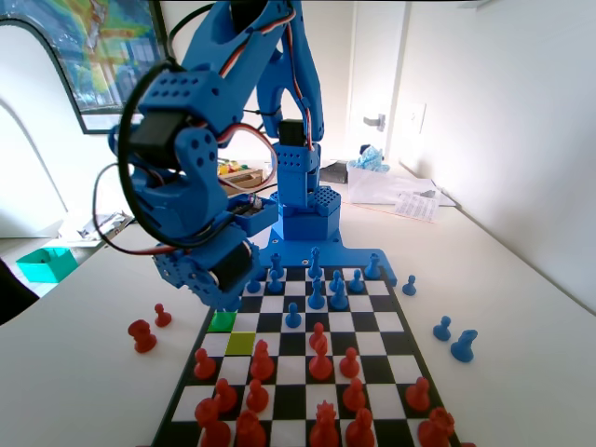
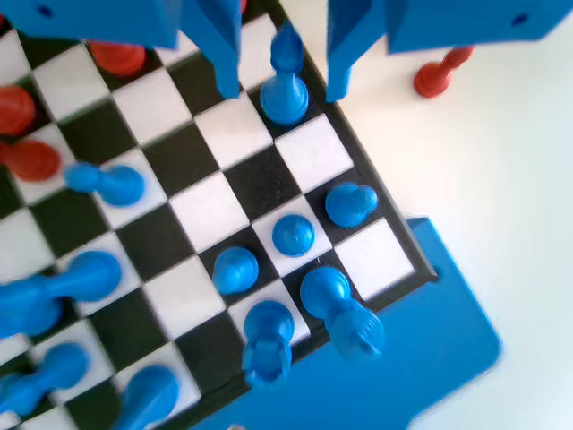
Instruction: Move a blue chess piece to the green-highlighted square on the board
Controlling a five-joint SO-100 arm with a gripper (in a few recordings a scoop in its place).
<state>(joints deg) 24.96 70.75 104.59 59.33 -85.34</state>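
A: The pincer [image 2: 285,82] hangs spread, 1 jaw on each side of the blue chess piece [image 2: 286,81] — nothing is pinched now, with daylight between each jaw and the pawn.

B: Why there?

A: I judge it has just let go of the pawn. The pawn stands upright on a black square in the file along the board's [image 2: 405,235] black rim.

B: Any room to work?

A: The right jaw in the wrist view sits about over the rim, with bare tabletop [image 2: 501,170] beyond. On the other side the next white square is free. A red pawn [image 2: 437,75] lies well off the board.

B: And the target?

A: In the fixed view the green-highlighted square [image 1: 222,321] sits at the left edge, just below the arm's wrist, occupied by the blue pawn; the yellow-green square [image 1: 239,343] adjoins its corner, red pieces close behind.
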